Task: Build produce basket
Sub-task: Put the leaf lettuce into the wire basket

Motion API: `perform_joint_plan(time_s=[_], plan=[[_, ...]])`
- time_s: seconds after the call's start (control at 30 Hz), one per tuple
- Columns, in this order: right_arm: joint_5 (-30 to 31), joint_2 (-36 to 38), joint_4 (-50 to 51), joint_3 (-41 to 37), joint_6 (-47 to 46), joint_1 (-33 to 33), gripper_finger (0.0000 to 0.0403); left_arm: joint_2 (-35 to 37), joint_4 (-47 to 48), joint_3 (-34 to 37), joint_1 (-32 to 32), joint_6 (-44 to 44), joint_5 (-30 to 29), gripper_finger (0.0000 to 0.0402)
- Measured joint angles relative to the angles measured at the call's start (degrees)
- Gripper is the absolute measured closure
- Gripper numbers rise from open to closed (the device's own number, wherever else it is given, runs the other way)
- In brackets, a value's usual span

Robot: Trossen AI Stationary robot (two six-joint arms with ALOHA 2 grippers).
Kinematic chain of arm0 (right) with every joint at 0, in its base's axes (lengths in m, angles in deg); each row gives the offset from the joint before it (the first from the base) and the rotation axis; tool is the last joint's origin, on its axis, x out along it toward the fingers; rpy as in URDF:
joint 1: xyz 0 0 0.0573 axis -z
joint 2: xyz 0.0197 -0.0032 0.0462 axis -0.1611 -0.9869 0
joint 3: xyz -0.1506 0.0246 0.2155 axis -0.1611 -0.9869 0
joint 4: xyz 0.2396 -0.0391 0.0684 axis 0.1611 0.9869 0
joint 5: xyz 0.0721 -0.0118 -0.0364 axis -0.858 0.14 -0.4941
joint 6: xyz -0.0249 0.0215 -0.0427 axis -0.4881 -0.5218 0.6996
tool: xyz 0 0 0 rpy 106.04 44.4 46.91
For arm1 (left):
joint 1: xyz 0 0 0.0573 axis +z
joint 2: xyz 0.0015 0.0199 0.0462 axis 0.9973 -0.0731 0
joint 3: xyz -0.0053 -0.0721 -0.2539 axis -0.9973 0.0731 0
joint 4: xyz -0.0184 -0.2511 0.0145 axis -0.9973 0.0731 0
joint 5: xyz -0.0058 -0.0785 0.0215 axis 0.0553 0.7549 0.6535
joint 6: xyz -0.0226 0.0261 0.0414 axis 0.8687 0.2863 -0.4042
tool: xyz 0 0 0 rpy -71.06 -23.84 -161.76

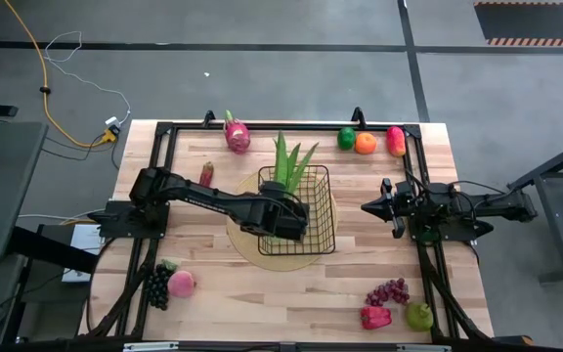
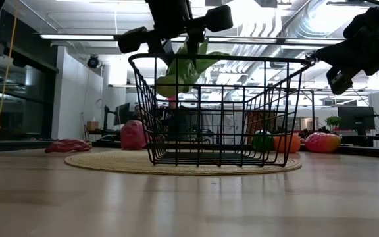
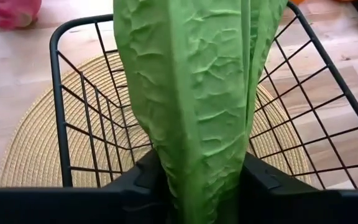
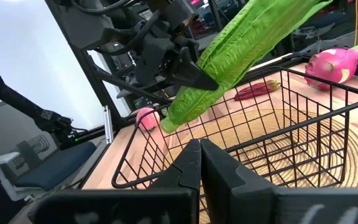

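1. Green romaine leaves (image 3: 197, 112) are sitting clamped in the left claw (image 1: 283, 208), above the wire basket (image 1: 326, 223) at tabletop centre.
2. Their long axis is pointing far, over the rim.
3. Right claw (image 1: 371, 206) is waiting pinched shut, empty, just right of it.

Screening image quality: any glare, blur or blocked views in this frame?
Low view: bright ceiling lights backlight the basket and left gripper into silhouettes. Left wrist view: green leafy produce fills the middle, close but sharp. High view: evenly lit, unobstructed.
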Motion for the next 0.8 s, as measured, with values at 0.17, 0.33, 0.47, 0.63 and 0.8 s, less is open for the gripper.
perform_joint_plan(time_s=[0.17,0.33,0.47,0.63,0.8], plan=[[0.0,0.0,0.0,0.0,0.0,0.0,0.0402,0.0,0.0,0.0,0.0,2.5,0.0,0.0233],[0.0,0.0,0.0,0.0,0.0,0.0,0.0402,0.0,0.0,0.0,-0.1,3.9,1.3,0.0199],[0.0,0.0,0.0,0.0,0.0,0.0,0.0402,0.0,0.0,0.0,-0.8,5.1,2.0,0.0182],[0.0,0.0,0.0,0.0,0.0,0.0,0.0402,0.0,0.0,0.0,-0.9,4.6,1.3,0.0169],[0.0,0.0,0.0,0.0,0.0,0.0,0.0402,0.0,-0.5,0.0,-0.8,2.5,1.3,0.0162]])
